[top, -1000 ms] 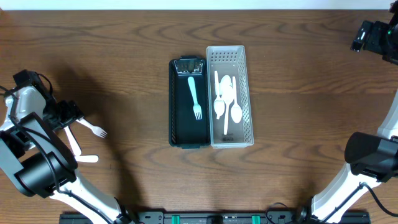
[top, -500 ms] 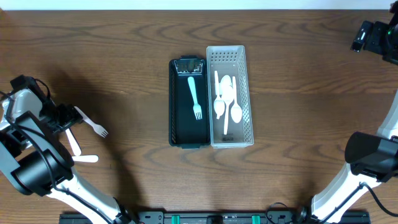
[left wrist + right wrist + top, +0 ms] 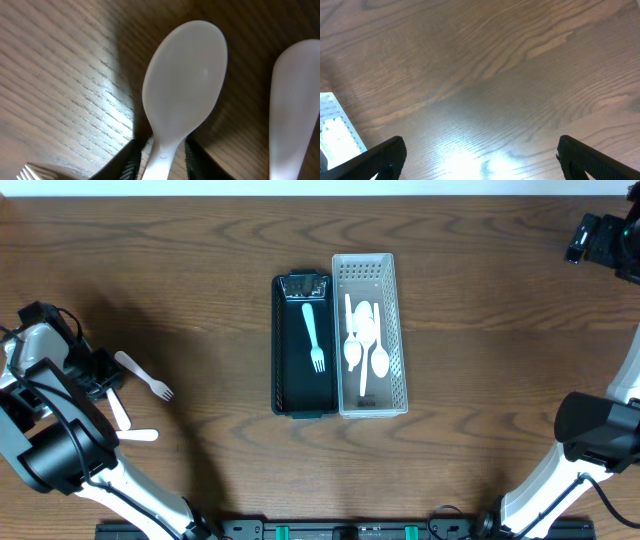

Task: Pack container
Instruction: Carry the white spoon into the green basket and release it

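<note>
Left pincer: narrowed onto the neck of a white spoon, a finger at each side, at the table's left edge. A fork and a second spoon lie just beside it.

Right pincer: jaws wide, holding nothing, above bare wood at the far right corner.

Mid-table: black tray holding a teal fork, touching a white basket of spoons.

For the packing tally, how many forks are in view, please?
2: a teal fork in the black tray, a white fork on the table. The basket may hide more.
</note>
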